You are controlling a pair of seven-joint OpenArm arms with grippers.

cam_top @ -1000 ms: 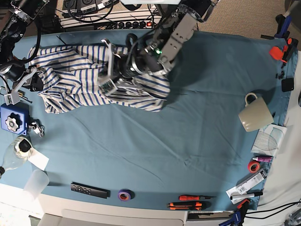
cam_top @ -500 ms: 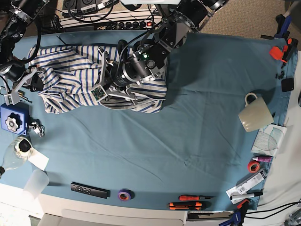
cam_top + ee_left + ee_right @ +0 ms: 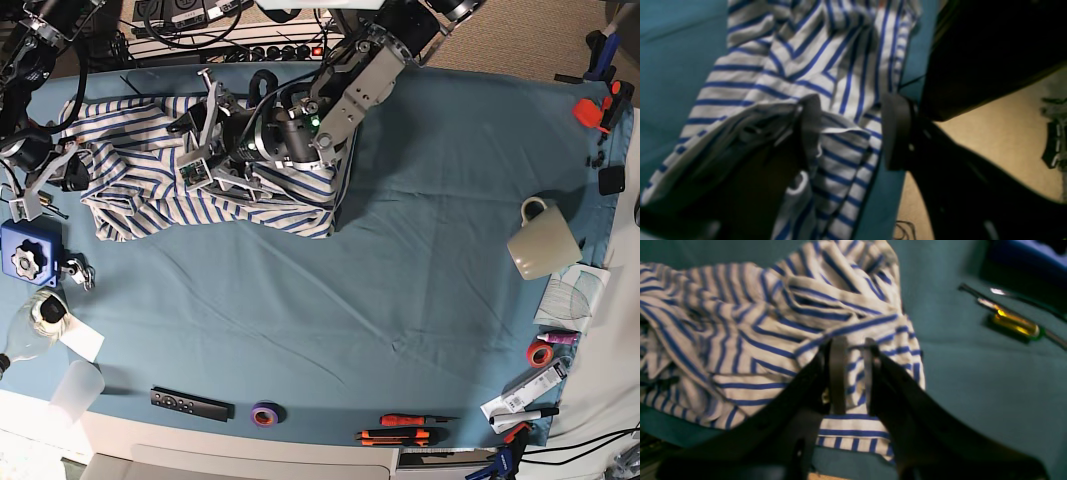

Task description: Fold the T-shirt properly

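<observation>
The white, blue-striped T-shirt (image 3: 140,190) lies crumpled at the back left of the teal tablecloth (image 3: 400,280). My left gripper (image 3: 200,140) hovers over the bunched middle of the shirt. In the left wrist view this gripper (image 3: 853,133) is open, with the striped T-shirt (image 3: 800,60) lying below the wide gap and draped against one finger (image 3: 810,126). My right gripper (image 3: 68,172) is at the shirt's left edge. The right wrist view shows it (image 3: 853,373) slightly open above the T-shirt (image 3: 756,340).
A cream mug (image 3: 543,243) stands at the right. A blue box (image 3: 28,252), a clear bottle (image 3: 30,325) and a plastic cup (image 3: 78,388) line the left edge. A remote (image 3: 190,403), tape roll (image 3: 265,413) and screwdrivers (image 3: 405,428) lie along the front.
My left gripper has opened and let go of the shirt, moving left across it. The shirt's right part has shifted left with it. My right gripper has stayed nearly still.
</observation>
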